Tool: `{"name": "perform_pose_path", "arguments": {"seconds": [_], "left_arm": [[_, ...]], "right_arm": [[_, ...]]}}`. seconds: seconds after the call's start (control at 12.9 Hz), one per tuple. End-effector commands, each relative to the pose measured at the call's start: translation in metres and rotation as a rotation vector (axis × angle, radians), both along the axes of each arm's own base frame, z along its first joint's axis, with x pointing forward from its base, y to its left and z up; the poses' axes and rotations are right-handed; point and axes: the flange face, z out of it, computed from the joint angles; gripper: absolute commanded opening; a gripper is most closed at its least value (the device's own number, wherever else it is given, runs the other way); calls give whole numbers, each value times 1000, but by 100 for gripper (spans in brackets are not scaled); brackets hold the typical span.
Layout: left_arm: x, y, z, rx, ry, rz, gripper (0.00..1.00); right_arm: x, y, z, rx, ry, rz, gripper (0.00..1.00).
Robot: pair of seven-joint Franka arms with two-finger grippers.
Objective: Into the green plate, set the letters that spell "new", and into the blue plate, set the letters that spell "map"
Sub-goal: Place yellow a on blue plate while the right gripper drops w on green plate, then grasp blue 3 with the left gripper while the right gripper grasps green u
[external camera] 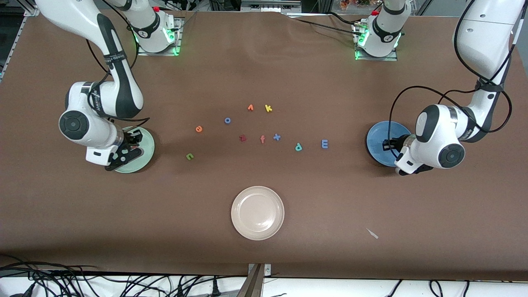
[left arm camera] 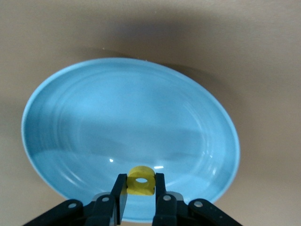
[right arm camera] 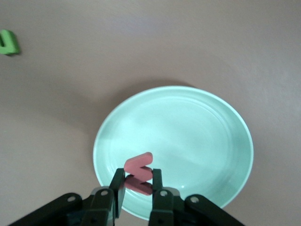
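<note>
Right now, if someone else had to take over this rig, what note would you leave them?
Left gripper: shut on the yellow a, over the blue plate, not yet released.
Right gripper: shut on the pinkish-red w, over the green plate, not yet released.
Done: nothing lies in either plate yet.
On the table: green n and orange e toward the right arm's end; teal p and blue m toward the left arm's end.
Left: drop the a and w, then bring n and e to the green plate, m and p to the blue plate. Leave the other letters and the cream-white plate alone.
</note>
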Motion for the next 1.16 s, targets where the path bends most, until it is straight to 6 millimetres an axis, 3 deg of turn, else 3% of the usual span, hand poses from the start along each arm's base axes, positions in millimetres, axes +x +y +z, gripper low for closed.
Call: {"name": "perform_pose_path", "arguments": {"seconds": [0.0, 0.08, 0.16, 0.23, 0.31, 0.47, 0.7, 0.93, 1.09], "left_arm": [[-7, 5, -9, 11, -11, -37, 27], [-6, 8, -6, 11, -15, -32, 39], [-4, 8, -4, 11, -21, -32, 60], [-1, 7, 2, 12, -32, -32, 97], [6, 8, 17, 16, -53, -31, 100], [24, 8, 65, 20, -96, -17, 100], [46, -6, 129, 12, -116, -29, 100], [56, -27, 151, -41, -157, 1, 100], [57, -60, 149, -37, -162, 12, 100]], "right_arm": [[-3, 1, -2, 3, 0, -54, 30], [-2, -4, -4, 5, -1, -68, 75], [-1, -11, -4, 20, 0, -95, 100], [-1, -14, -4, 37, 6, -117, 100], [-1, -15, -4, 39, 5, -122, 100], [1, -12, -2, 41, 0, -127, 100], [3, 16, 1, 57, -24, -205, 100], [4, 47, 3, 79, -28, -163, 100], [4, 73, 0, 100, -59, -123, 100]]}}
